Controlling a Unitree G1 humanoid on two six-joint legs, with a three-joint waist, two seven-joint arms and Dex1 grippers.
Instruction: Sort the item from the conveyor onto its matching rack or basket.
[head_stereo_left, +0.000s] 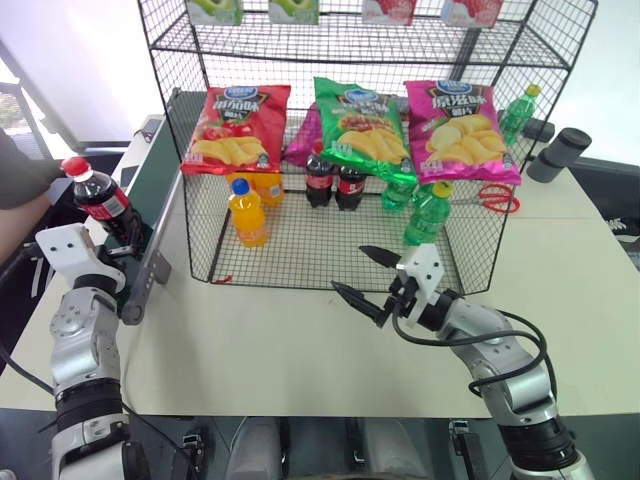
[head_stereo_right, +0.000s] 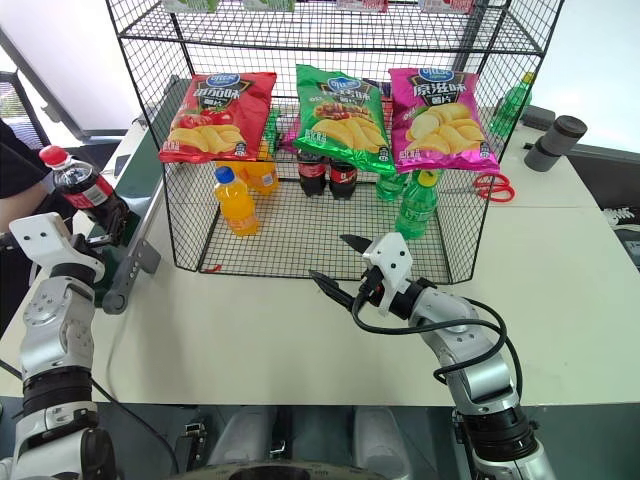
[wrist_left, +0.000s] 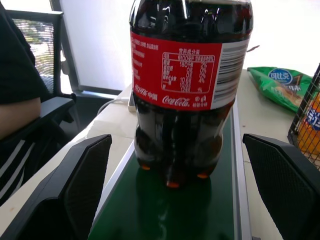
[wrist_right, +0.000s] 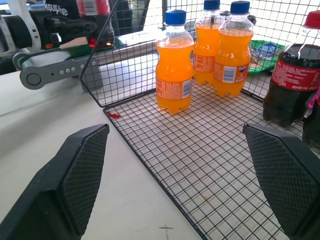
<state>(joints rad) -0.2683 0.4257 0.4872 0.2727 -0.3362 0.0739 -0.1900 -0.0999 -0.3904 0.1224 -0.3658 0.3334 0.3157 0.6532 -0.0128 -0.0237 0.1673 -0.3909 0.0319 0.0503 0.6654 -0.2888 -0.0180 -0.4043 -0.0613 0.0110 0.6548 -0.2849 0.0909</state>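
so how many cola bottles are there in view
3. One cola bottle stands on the conveyor between the open fingers of the left hand; two cola bottles stand side by side in the wire basket. Chip bags may hide more.

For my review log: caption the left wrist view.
Open left tool flanks upright cola bottle on green conveyor.

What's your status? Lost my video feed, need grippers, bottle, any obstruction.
Left gripper open, astride cola bottle standing on conveyor, not gripped. Right gripper open, empty, at wire basket front. Nothing blocking.
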